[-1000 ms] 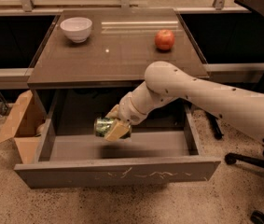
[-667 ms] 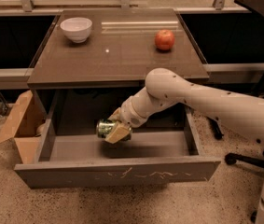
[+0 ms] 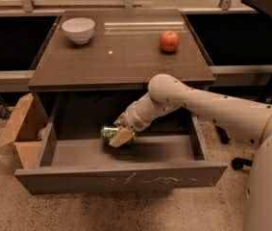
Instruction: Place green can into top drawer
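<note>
The top drawer (image 3: 121,179) of the grey table stands pulled out, its scratched front panel facing me. My gripper (image 3: 116,134) reaches down into the drawer from the right and is opening around the green can (image 3: 108,133), which lies on its side, low over the drawer floor left of centre. Whether the can touches the floor I cannot tell. The tan fingers (image 3: 122,136) cover the can's right part.
On the table top (image 3: 126,61) stand a white bowl (image 3: 78,30) at back left and a red apple (image 3: 169,41) at back right. An open cardboard box (image 3: 18,134) sits on the floor left of the drawer. A chair base (image 3: 239,163) is at right.
The gripper with the green can has sunk slightly lower into the drawer and shifted a little; the arm's elbow has dropped.
</note>
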Controlling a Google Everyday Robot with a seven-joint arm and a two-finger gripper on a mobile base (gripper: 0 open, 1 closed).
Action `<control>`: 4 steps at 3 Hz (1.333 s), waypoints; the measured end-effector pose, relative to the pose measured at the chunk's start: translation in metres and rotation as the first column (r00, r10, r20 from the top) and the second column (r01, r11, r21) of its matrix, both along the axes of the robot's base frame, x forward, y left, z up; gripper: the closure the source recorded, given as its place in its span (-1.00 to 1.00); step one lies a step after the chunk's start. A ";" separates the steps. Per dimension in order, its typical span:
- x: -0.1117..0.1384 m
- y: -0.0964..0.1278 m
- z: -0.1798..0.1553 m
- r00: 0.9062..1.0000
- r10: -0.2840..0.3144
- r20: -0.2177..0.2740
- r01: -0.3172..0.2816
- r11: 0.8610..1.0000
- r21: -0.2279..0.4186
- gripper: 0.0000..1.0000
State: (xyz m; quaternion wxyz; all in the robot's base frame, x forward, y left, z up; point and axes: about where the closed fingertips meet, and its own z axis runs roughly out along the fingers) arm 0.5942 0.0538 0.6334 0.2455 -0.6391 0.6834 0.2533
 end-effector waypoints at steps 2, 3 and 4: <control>0.007 0.002 -0.005 1.000 -0.004 0.003 0.004 1.000 0.004 -0.93; 0.005 0.007 0.015 0.999 0.018 0.047 -0.020 0.999 0.051 -1.00; -0.006 0.006 0.055 0.992 0.047 0.119 -0.059 0.993 0.105 -1.00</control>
